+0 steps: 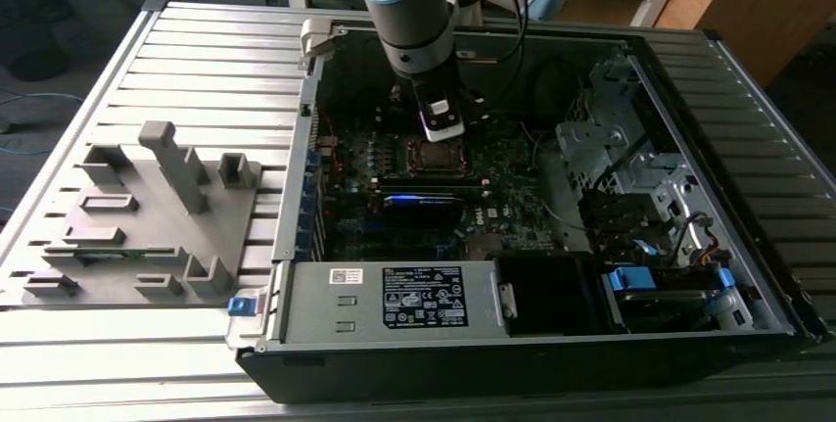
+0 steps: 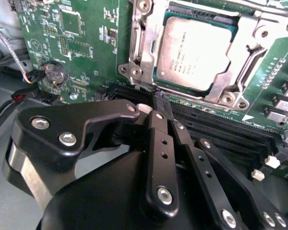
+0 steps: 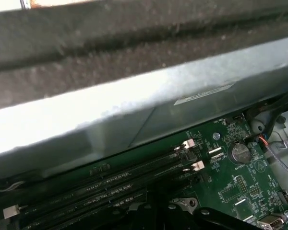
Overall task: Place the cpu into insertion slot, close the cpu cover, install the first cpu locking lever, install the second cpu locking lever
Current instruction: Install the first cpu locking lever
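Black gripper [image 2: 159,101] fingers look pinched together with nothing in them, tips just beside the insertion slot [image 2: 140,67]; cpu [image 2: 194,55] already sits inside it with the cpu cover [image 2: 221,91] down around it

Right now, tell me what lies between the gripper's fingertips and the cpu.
In the second wrist view, the gripper, fingers together, sits by the socket edge. Between it and the cpu lies the cpu cover, its silvery frame closed around the chip.
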Available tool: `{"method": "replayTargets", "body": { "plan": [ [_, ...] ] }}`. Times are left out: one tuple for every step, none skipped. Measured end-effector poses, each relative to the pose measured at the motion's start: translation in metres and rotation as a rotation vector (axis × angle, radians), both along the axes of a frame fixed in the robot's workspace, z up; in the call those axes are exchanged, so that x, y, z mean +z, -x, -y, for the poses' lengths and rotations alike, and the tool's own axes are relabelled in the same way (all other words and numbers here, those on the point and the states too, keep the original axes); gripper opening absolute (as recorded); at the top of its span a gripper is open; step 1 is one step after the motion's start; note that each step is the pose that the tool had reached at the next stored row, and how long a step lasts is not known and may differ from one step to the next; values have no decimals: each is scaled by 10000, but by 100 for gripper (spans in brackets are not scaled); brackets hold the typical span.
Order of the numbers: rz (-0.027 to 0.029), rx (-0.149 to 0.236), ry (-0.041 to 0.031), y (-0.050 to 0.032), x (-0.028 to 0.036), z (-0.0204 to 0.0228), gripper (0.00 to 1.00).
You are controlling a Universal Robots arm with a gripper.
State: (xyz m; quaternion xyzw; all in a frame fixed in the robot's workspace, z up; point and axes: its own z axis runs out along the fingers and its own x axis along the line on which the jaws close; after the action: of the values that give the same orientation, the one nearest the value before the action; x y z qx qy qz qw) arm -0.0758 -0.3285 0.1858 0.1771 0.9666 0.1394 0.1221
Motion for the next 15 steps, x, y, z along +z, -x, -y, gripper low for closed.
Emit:
{"method": "replayTargets", "body": {
  "plan": [
    [-3,-5,3,0,-2,2,10],
    [-3,-9,4,1,-3,2,10],
    [-4,-11,3,1,-3,2,10],
    [-5,-12,-11,1,-3,3,10],
    [-5,-10,-49,0,-3,4,10],
    [-5,-10,-87,1,-3,3,10],
    [-3,-11,-106,1,0,2,10],
    [1,-11,-114,0,5,1,10],
    [3,-11,-119,-1,14,0,10],
    [-1,-11,-113,0,25,1,10],
    [-4,-11,-108,1,38,2,10],
    [-2,-11,-110,0,53,2,10],
    [-2,-11,-110,0,74,2,10],
    [-2,-11,-110,0,96,2,10],
    [-2,-11,-109,0,123,2,10]
  ]
}}
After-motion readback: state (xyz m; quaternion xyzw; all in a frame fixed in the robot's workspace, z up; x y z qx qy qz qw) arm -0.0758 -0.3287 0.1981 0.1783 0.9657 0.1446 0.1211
